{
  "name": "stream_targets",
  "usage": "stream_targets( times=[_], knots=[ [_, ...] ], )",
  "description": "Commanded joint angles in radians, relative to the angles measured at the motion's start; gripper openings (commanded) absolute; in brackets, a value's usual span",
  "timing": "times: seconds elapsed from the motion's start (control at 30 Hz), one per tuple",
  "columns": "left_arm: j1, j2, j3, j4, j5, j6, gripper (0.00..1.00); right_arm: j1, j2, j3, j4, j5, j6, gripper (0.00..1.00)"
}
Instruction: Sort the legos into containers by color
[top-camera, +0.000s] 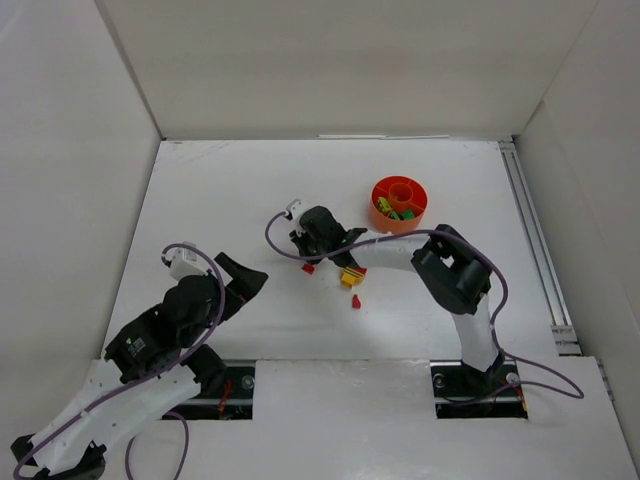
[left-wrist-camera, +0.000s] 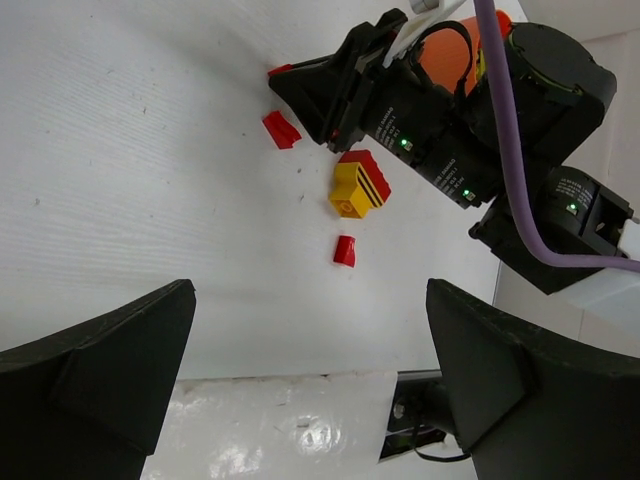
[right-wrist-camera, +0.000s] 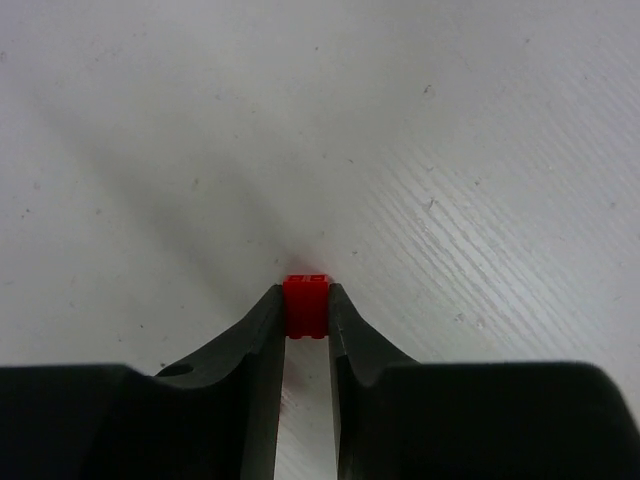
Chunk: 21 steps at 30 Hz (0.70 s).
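Observation:
My right gripper (right-wrist-camera: 305, 312) is shut on a small red lego (right-wrist-camera: 306, 298), pinched between its fingertips just above the white table. From the top view this gripper (top-camera: 303, 258) reaches left of centre. Another red lego (top-camera: 308, 268) lies loose beside its tip. A yellow lego joined to a red one (top-camera: 351, 277) and a tiny red lego (top-camera: 356, 300) lie to the right of it. The orange divided bowl (top-camera: 399, 203) at the back right holds several green and lime legos (top-camera: 390, 211). My left gripper (top-camera: 243, 283) hangs open and empty at the left.
White walls enclose the table on three sides. A metal rail (top-camera: 535, 240) runs along the right edge. The right arm's body (left-wrist-camera: 470, 130) and a purple cable (left-wrist-camera: 505, 150) fill the upper right of the left wrist view.

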Motion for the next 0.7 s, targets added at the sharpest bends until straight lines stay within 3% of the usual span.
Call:
stream_targets(
  times=[0.0,0.27,0.47,0.67],
  knots=[
    [0.005,-0.006,-0.006,0.024,0.003,0.018,1.0,0.003,-0.053,0.033,0.011,0.026,0.026,0.09],
    [0.005,0.014,-0.049,0.109,0.012,0.05,1.0,-0.035,-0.26,-0.025,0.011,-0.007,0.026,0.08],
    [0.005,0.167,-0.06,0.218,0.023,0.108,1.0,-0.22,-0.516,-0.169,0.001,-0.011,0.026,0.08],
    [0.014,0.36,0.003,0.32,0.032,0.174,1.0,-0.459,-0.611,-0.174,-0.15,0.089,0.006,0.11]
  ],
)
